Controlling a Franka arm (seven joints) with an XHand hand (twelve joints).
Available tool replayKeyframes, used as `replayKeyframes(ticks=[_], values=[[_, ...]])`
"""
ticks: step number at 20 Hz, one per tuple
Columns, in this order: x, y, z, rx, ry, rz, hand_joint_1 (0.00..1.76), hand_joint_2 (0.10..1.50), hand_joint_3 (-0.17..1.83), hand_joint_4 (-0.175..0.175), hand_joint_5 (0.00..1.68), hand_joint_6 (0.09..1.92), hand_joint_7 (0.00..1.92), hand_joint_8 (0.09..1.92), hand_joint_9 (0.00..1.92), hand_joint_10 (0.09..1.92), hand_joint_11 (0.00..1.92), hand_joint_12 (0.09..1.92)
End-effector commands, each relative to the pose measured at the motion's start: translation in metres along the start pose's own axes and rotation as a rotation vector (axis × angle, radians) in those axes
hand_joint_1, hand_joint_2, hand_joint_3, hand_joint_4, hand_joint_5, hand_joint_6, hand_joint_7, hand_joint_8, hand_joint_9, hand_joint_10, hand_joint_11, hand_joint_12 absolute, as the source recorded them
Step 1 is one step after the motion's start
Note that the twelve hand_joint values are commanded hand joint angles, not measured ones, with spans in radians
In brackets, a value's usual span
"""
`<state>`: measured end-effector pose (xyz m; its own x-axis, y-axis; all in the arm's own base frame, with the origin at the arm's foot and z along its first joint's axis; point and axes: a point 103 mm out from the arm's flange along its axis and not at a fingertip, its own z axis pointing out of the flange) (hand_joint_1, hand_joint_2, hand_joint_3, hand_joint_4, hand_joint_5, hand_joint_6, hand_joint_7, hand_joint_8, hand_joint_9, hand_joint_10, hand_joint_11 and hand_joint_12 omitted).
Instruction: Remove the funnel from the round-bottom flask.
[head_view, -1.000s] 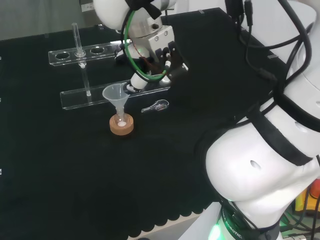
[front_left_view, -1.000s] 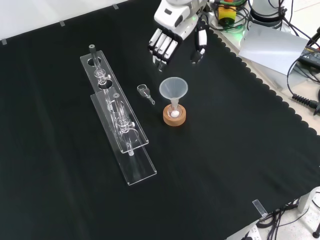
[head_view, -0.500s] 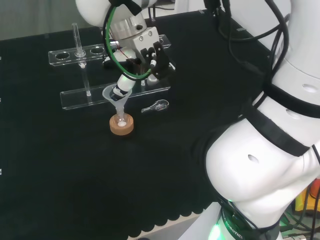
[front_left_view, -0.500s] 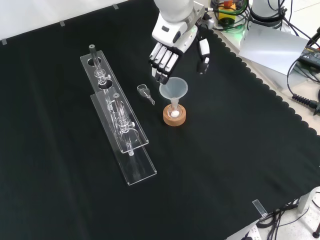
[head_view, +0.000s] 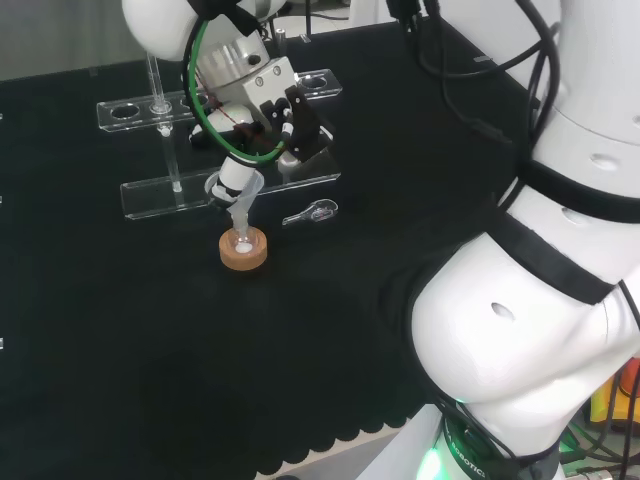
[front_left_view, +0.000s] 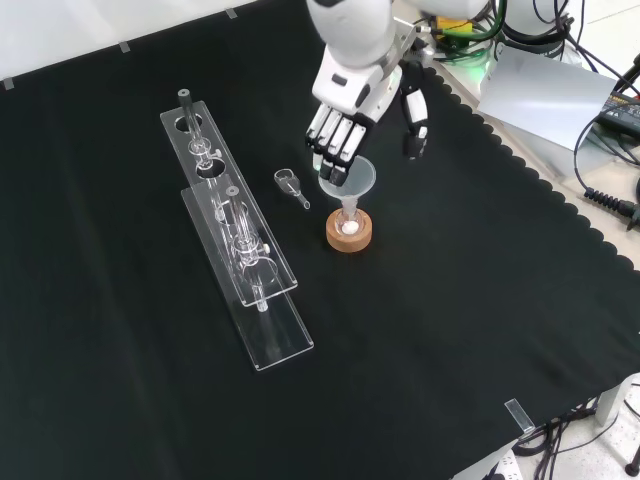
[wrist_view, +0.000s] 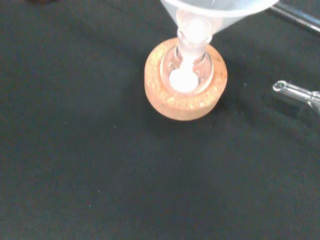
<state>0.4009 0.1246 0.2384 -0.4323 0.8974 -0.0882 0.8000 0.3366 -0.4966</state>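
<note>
A clear funnel (front_left_view: 356, 180) stands with its stem in a small round-bottom flask (front_left_view: 348, 226), which sits in a cork ring (front_left_view: 349, 241). The hand (front_left_view: 345, 100) hovers over the funnel with straight fingers (front_left_view: 333, 148) at the near rim and the thumb (front_left_view: 414, 125) spread off to the other side. It is open and holds nothing. In the head view the hand (head_view: 270, 105) covers most of the funnel (head_view: 243, 208) above the cork ring (head_view: 244, 256). The wrist view looks down on the funnel (wrist_view: 220, 7), the flask (wrist_view: 185, 75) with white matter in it, and the cork ring (wrist_view: 172, 104).
One clear two-tier rack stands left of the flask in the front view; in the head view the rack is behind it, with a tube upright. A small glass piece (front_left_view: 291, 184) (head_view: 312, 212) (wrist_view: 295, 91) lies on the cloth between rack and flask.
The hand has come down and across to the funnel, from beside it to right over its rim. The funnel, flask and rack have stayed put.
</note>
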Motion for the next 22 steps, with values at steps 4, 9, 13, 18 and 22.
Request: replayKeyframes(ticks=[4, 9, 13, 18, 22], values=[[-0.005, 0.018, 0.013, 0.119, -0.076, 0.023, 0.60, 0.64, 0.45, -0.017, 0.01, 0.09, 0.00, 0.18, 0.00, 0.79, 0.12, 1.55], [-0.009, 0.019, 0.013, 0.128, -0.126, 0.032, 0.62, 0.63, 0.44, -0.006, 0.00, 0.09, 0.00, 0.09, 0.00, 0.78, 0.19, 1.54], [-0.012, 0.019, 0.013, 0.134, -0.173, 0.041, 0.65, 0.63, 0.43, 0.020, 0.02, 0.09, 0.00, 0.09, 0.00, 0.75, 0.19, 1.54], [-0.014, 0.022, 0.020, 0.121, -0.182, 0.032, 0.66, 0.63, 0.43, 0.031, 0.07, 0.09, 0.02, 0.09, 0.00, 0.80, 0.18, 1.55], [-0.015, 0.024, 0.024, 0.101, -0.169, 0.023, 0.67, 0.64, 0.44, 0.035, 0.12, 0.09, 0.08, 0.09, 0.07, 0.87, 0.20, 1.54]])
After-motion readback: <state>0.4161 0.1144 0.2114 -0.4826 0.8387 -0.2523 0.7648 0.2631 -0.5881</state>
